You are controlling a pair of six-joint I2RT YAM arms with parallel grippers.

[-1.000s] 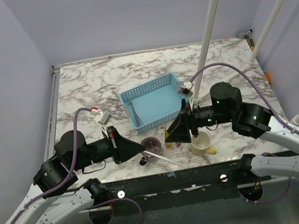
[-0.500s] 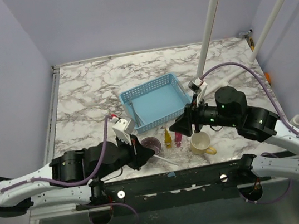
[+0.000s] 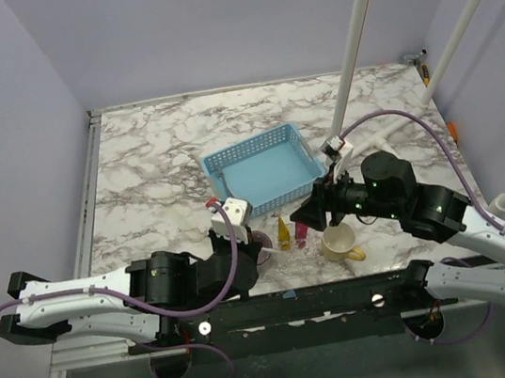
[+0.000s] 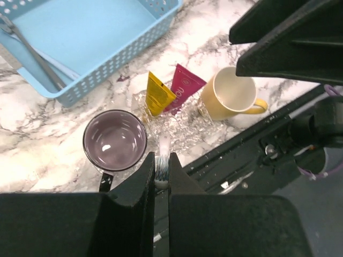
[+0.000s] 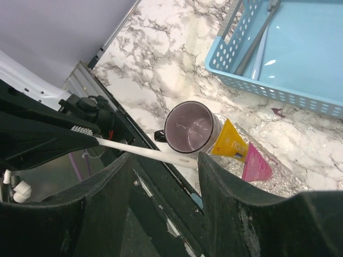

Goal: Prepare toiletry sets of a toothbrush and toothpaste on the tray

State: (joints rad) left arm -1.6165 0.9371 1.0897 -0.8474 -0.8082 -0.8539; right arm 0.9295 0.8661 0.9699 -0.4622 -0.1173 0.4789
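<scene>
1 yellow tube [image 4: 158, 94] | 1 pink tube [image 4: 184, 85] | 1 toothbrush [image 5: 139, 151] clamped in left claw [image 4: 161, 159] | right claw [image 5: 165, 163] spread, empty

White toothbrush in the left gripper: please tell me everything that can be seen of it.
The white toothbrush is a thin, plastic-looking stick with greyish bristles at one end. The left gripper is shut on that bristle end. The handle points out, free, ending beside the purple mug; contact there cannot be told.

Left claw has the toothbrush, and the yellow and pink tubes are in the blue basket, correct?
No. The left claw does hold the toothbrush, but the yellow tube and pink tube sit outside the blue basket, between the purple mug and cream mug; see the left wrist view.
</scene>
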